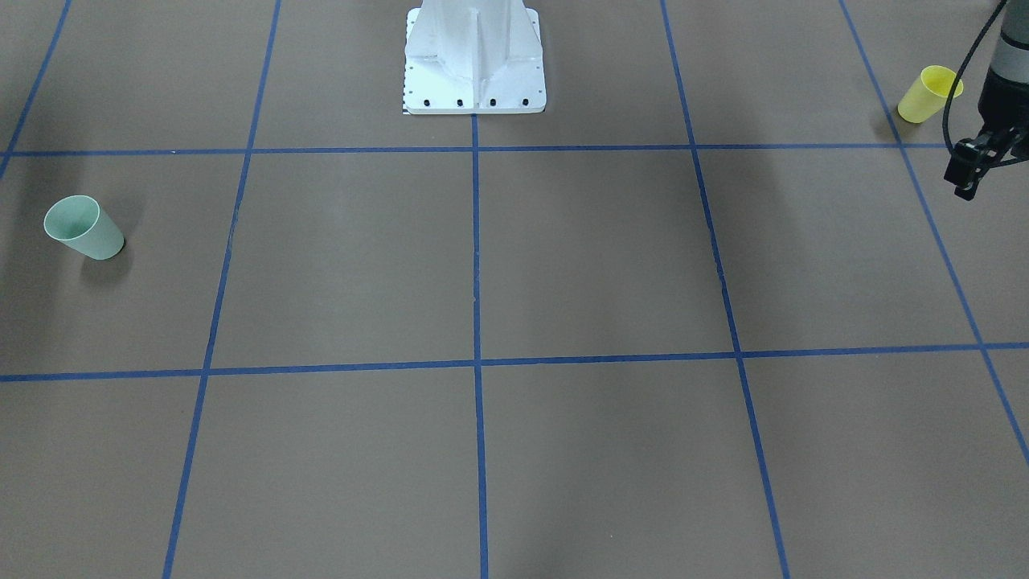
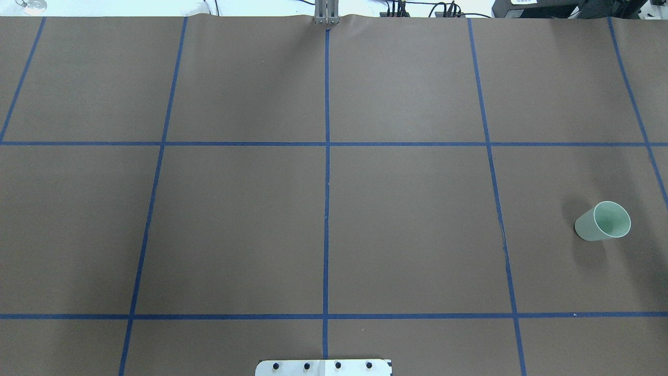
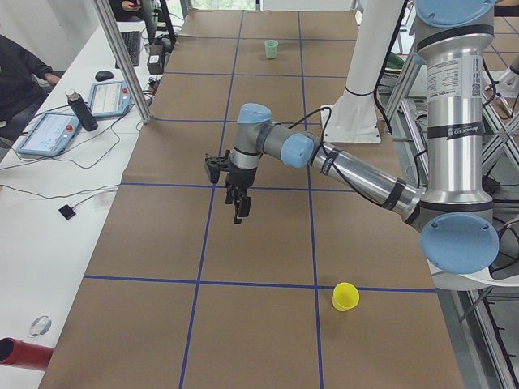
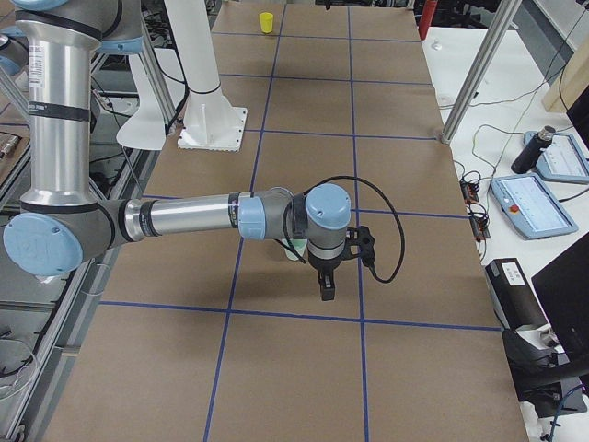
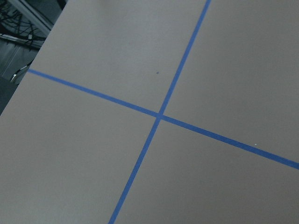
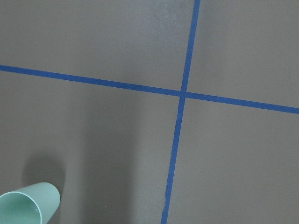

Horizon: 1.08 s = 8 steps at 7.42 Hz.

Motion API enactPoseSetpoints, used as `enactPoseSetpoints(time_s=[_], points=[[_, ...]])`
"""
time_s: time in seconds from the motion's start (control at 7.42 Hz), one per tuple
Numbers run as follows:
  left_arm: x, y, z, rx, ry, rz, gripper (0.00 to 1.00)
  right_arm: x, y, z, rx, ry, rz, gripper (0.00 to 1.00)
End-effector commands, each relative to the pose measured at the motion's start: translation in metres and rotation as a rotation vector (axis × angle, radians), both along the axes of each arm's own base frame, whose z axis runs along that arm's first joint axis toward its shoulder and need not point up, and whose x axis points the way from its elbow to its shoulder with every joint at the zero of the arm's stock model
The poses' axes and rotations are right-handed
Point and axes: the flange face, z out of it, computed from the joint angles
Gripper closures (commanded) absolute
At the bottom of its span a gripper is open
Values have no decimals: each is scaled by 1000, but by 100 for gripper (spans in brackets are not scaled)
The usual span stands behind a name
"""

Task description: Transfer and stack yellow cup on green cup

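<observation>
Yellow cup (image 1: 930,94): upright, rim up, long axis vertical. It stands near the left gripper (image 1: 965,185), on its robot-base side, untouched. Left gripper: holds nothing; jaws open. Green cup (image 2: 603,221): upright, beside the right gripper (image 4: 327,287), which is open. Bare brown table (image 2: 323,224) lies between the cups.

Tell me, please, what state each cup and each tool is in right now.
yellow cup: upright on the table, mouth up, ungrasped.
green cup: upright, mouth up, empty.
left tool: above the table, holding nothing; open.
right tool: above the table near the green cup; open.
</observation>
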Motion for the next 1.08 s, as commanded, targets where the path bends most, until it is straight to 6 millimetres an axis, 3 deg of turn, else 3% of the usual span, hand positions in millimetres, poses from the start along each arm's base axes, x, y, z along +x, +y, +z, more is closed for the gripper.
enactPoseSetpoints(time_s=[0.0, 0.13, 0.4, 0.67, 0.94], points=[[33, 40, 1, -143, -75, -214, 0, 1, 17, 5, -15, -1, 2, 1], [59, 62, 4, -214, -172, -294, 0, 1, 23, 10, -24, -1, 2, 1], [88, 84, 8, -281, -192, -455, 0, 1, 22, 7, -18, -4, 1, 1], [121, 126, 29, -359, -366, -590, 0, 0, 20, 0, -5, -10, 1, 1], [160, 128, 64, -419, -504, -691, 0, 0, 17, -5, 6, -8, 0, 1]])
